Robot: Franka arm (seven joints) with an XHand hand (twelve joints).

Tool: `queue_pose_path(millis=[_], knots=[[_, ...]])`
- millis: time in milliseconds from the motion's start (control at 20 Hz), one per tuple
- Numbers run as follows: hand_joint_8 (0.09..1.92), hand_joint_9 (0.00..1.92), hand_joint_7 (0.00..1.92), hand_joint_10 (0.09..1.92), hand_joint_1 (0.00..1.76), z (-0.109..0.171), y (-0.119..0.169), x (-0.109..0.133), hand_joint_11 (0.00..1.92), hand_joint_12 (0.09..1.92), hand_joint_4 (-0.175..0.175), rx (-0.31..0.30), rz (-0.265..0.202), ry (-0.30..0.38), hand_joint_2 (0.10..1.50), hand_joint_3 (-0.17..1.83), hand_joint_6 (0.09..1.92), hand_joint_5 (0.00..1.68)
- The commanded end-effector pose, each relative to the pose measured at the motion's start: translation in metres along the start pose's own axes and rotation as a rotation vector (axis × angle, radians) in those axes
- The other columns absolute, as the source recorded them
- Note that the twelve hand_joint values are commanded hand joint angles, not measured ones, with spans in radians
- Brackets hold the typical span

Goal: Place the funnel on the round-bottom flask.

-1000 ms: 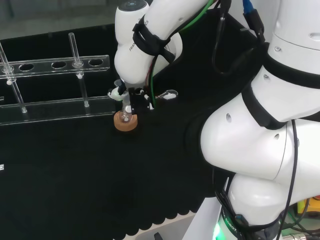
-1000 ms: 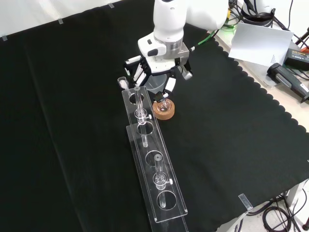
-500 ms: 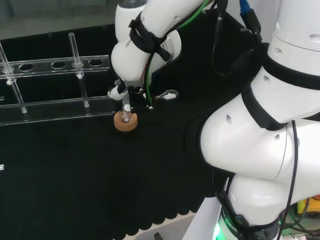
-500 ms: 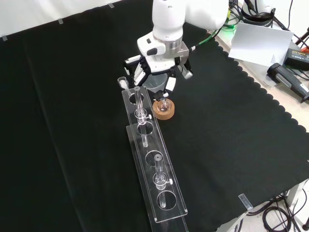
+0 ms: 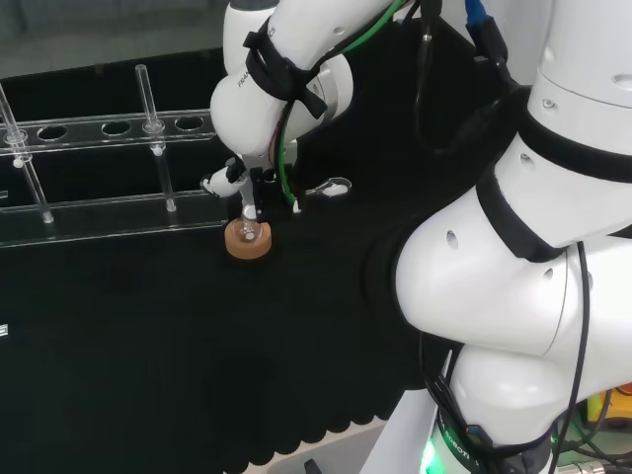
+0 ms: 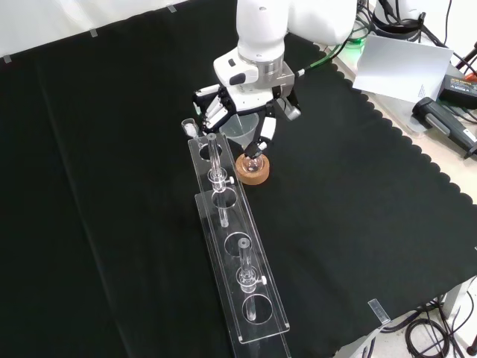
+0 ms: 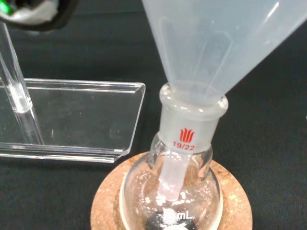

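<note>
your funnel [image 7: 216,43] already sits in the neck of the round-bottom flask [image 7: 170,191]: in the wrist view its cone rests on the rim of the ground-glass neck and its stem runs straight down through the neck into the bulb. the flask stands upright on its cork ring [image 6: 252,170] on the black-clothed table [image 6: 358,224], just beside the near end of the clear tube rack [image 6: 231,253].

the relation your next move turns on is this: the funnel's long axis is upright and in line with the flask's neck, and the robot hand [image 6: 242,112] is directly above it. in the front view the fingers [image 6: 262,134] are curled about the funnel's cone, one reaching down beside the flask's neck, so i judge the robot hand is holding the funnel rather than standing free of it. any withdrawal should go straight up along that axis after the fingers spread; a sideways pull could tip the funnel or drag the flask off its ring.

the wrist view gives you the seating of stem in neck, which the other two cannot resolve. the front view gives you the fingers' wrap around the cone. the head view places the flask [image 5: 248,233] below the wrist, in front of the rack.
</note>
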State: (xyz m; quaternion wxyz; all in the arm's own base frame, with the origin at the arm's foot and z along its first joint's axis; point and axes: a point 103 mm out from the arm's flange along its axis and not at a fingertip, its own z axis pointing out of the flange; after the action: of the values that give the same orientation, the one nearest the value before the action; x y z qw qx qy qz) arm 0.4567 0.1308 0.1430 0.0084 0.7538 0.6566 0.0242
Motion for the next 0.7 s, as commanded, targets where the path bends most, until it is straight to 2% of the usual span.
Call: queue_pose_path(millis=[50, 350, 700], knots=[[0.45, 0.79, 0.76, 0.43, 0.62, -0.008, 0.0, -0.001, 0.0, 1.61, 0.057, -0.016, 0.0, 0.003, 0.54, 0.56, 0.23, 0.53], [0.46, 0.74, 0.72, 0.48, 0.59, -0.023, 0.003, -0.005, 0.0, 1.6, 0.058, -0.049, 0.01, -0.003, 0.55, 0.53, 0.14, 0.52], [0.46, 0.72, 0.7, 0.49, 0.58, -0.061, 0.011, -0.009, 0.0, 1.6, 0.06, -0.126, -0.002, -0.017, 0.55, 0.52, 0.11, 0.51]])
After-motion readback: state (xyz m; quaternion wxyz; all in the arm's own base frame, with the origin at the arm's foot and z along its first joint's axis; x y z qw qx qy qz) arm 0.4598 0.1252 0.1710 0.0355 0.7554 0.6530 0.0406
